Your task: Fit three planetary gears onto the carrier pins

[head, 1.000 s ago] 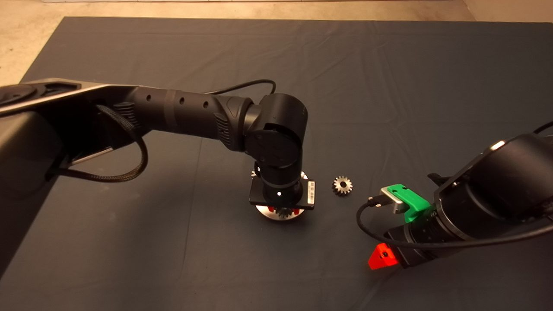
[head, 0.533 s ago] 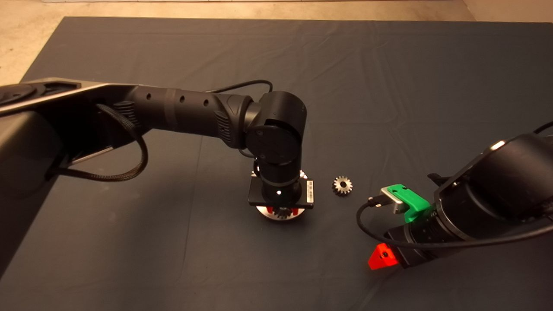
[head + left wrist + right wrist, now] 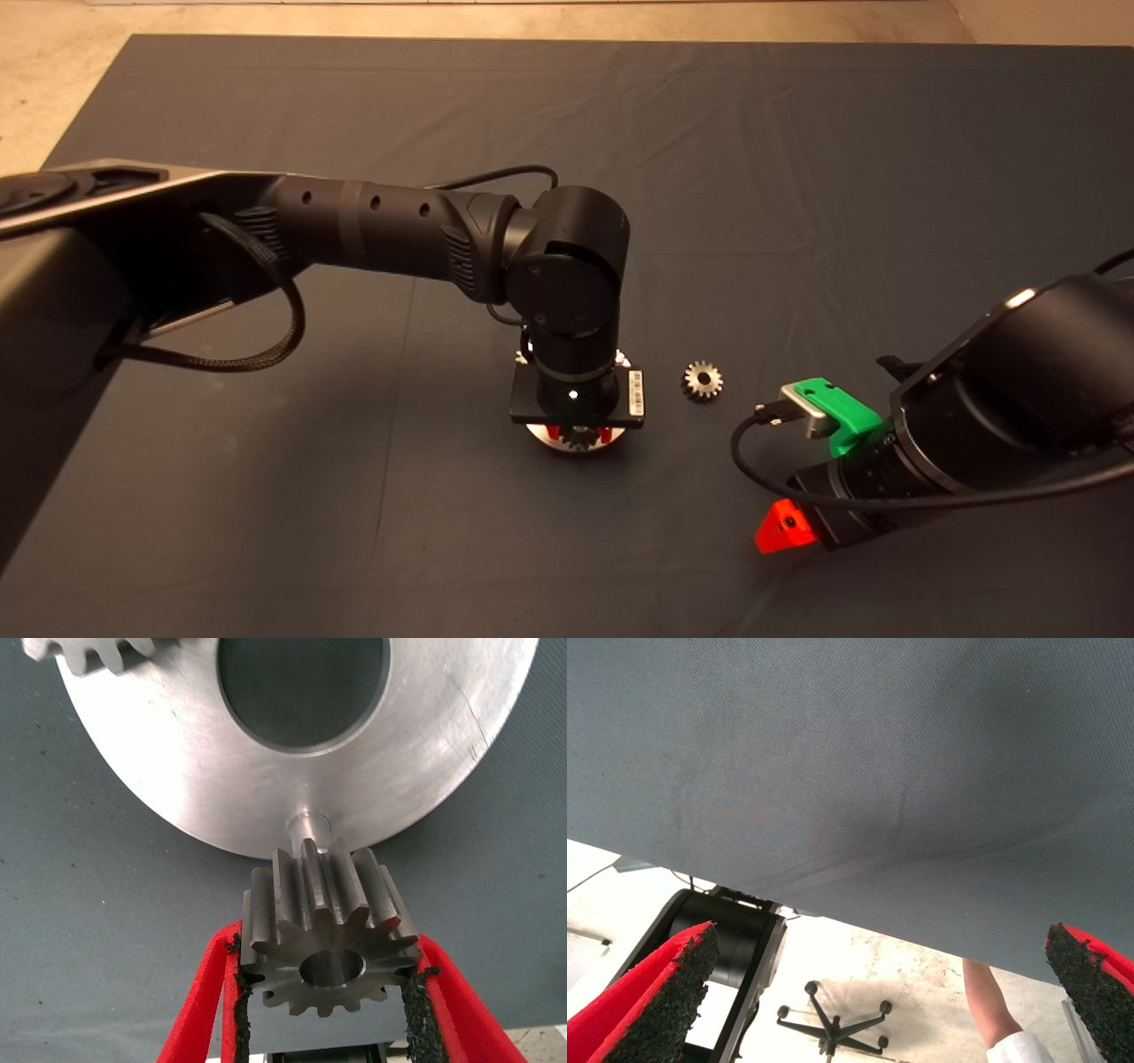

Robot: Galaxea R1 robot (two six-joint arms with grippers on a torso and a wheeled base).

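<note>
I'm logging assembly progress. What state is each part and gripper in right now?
Left gripper: shut on held gear.
Held gear: above a bare pin, not seated.
Disc: flat on mat; another gear at its edge.
Loose gear: on mat, beside disc.
Right gripper: open, parked.

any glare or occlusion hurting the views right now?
Head view: warm dim light; the left arm hides most of the carrier disc. Left wrist view: bright sheen on the disc, yet the held gear and free pin read sharp in the left claw. Right wrist view: no glare.
</note>
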